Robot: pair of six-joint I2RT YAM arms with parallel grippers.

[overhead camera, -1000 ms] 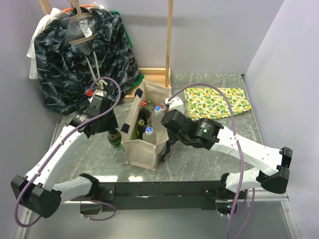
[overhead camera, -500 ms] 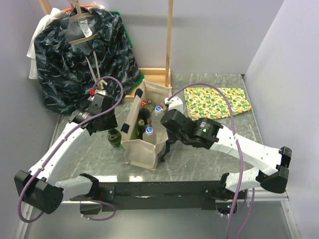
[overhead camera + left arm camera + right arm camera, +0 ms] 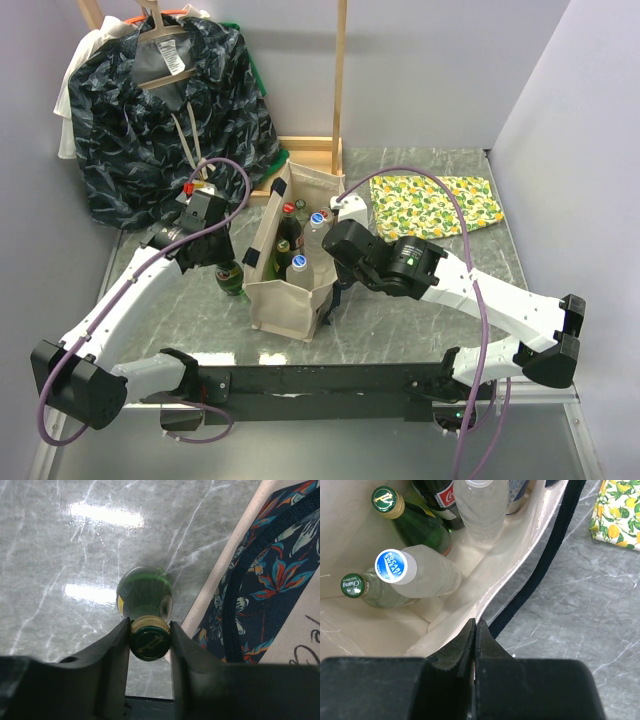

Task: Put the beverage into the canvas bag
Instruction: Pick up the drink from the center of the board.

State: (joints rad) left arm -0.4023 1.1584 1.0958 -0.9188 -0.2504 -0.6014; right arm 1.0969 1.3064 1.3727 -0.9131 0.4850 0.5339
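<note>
Left wrist view: green bottle (image 3: 144, 592) upright on desk (image 3: 55, 555), just beside canvas bag (image 3: 295, 630), not yet inside.
Left pincer (image 3: 148, 632): clamped on green bottle at its gold cap, one finger against each side.
Right pincer (image 3: 475, 630): pinched together on canvas bag's rim, holding the mouth wide.
Done: several bottles (image 3: 427, 572) already standing inside.
Left: lifting over the rim, lowering in, letting go.

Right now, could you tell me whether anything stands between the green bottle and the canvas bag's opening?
Only the side wall of the canvas bag: the green bottle, its cap between the fingers of the left claw, stands on the table beside that taller wall. The right claw pinches the opposite rim; other bottles are already inside.
</note>
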